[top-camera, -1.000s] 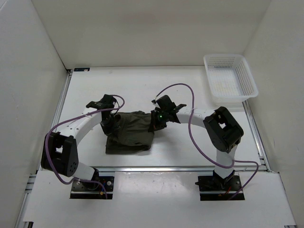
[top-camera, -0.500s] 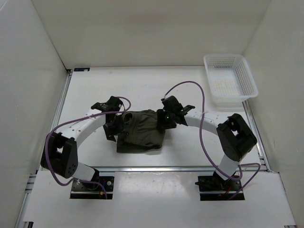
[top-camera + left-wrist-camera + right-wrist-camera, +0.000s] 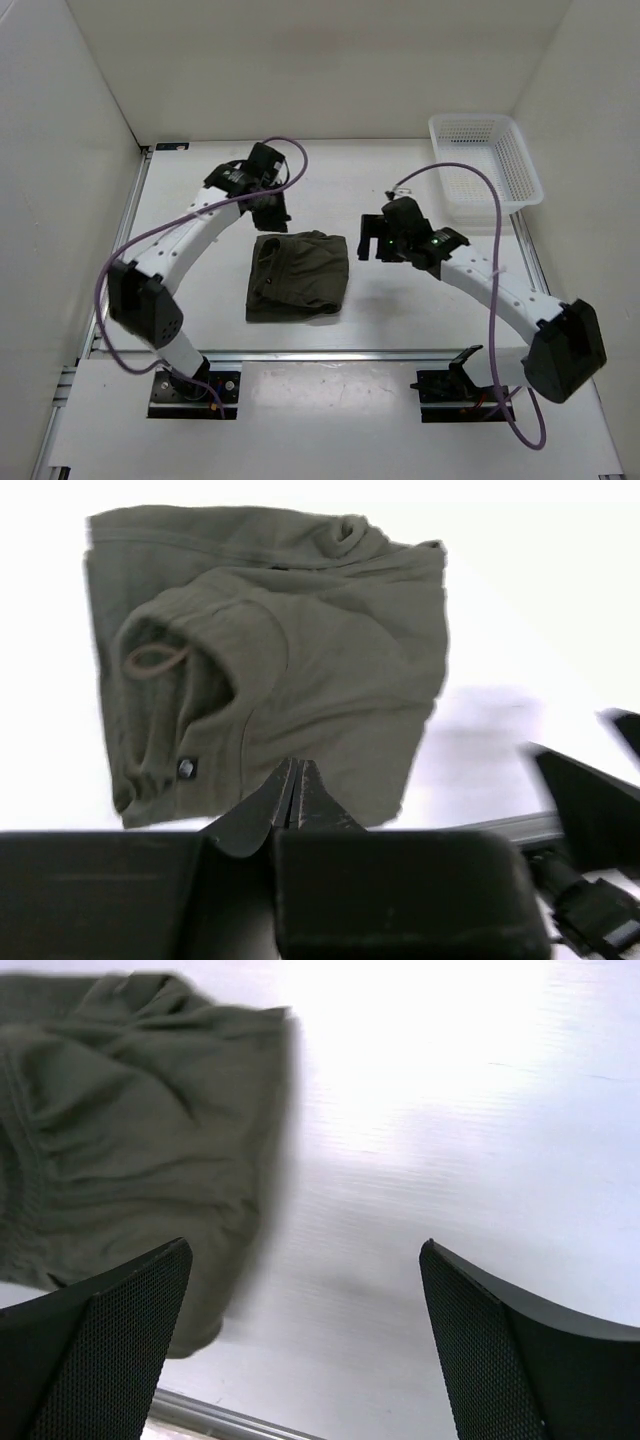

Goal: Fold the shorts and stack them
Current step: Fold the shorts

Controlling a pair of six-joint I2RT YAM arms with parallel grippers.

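Note:
The dark olive-green shorts (image 3: 298, 276) lie folded in a rough square on the white table, waistband and drawstring at their left side (image 3: 150, 660). My left gripper (image 3: 273, 212) hovers just beyond the far edge of the shorts, shut with nothing in it; its fingertips (image 3: 293, 767) are pressed together above the fabric. My right gripper (image 3: 372, 246) hangs to the right of the shorts, apart from them and open. In the right wrist view its gripper (image 3: 305, 1252) frames bare table, with the shorts (image 3: 130, 1130) at the upper left.
A white mesh basket (image 3: 486, 170) stands at the back right corner. White walls close in the table on three sides. A metal rail (image 3: 330, 353) runs along the near edge, with the arm bases just in front of it.
Both grippers have let go of the shorts and drawn away: the left toward the far side and shut again, the right to the right and open. The shorts lie folded, shifted slightly right.

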